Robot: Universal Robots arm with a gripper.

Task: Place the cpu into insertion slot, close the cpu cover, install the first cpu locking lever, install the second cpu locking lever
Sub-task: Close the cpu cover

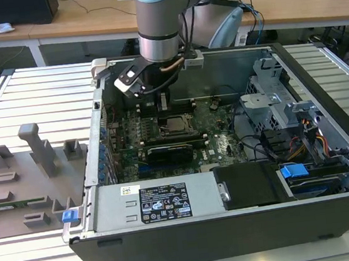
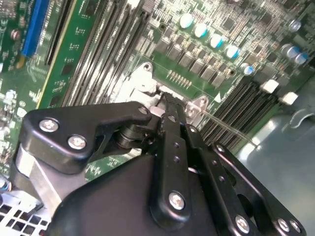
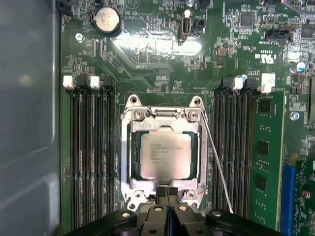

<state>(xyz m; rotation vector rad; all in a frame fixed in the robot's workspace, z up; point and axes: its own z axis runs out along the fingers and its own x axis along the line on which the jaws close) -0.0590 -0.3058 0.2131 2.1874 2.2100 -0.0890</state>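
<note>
Down inside the open PC case point(image 1: 248, 223), the gripper point(image 3: 167, 192) hangs low over the green board point(image 3: 157, 54). Its two fingers point(image 3: 162, 197) are pressed together w/ no gap & nothing between them. The tips sit at the middle of one edge of the cpu cover point(image 3: 165, 114). I can't tell if they touch it or are just beside it.

The cpu point(image 3: 165, 155) lies flat in the insertion slot point(image 3: 196, 101). Its silver-grey top shows thru the big square window of the cover. The cover lies flat down over the chip, w/ its frame all round it.

One thin metal lever rod point(image 3: 216, 162) starts at a corner of the cover. It runs off at a slant, away from the frame & across the long black memory slots point(image 3: 229, 157) on that side. A green memory stick point(image 3: 263, 157) stands just past those slots. More black slots point(image 3: 91, 157) lie on the other side of the cover.

A round silver coin battery point(image 3: 107, 20) sits on the board, well apart from the chip.
</note>
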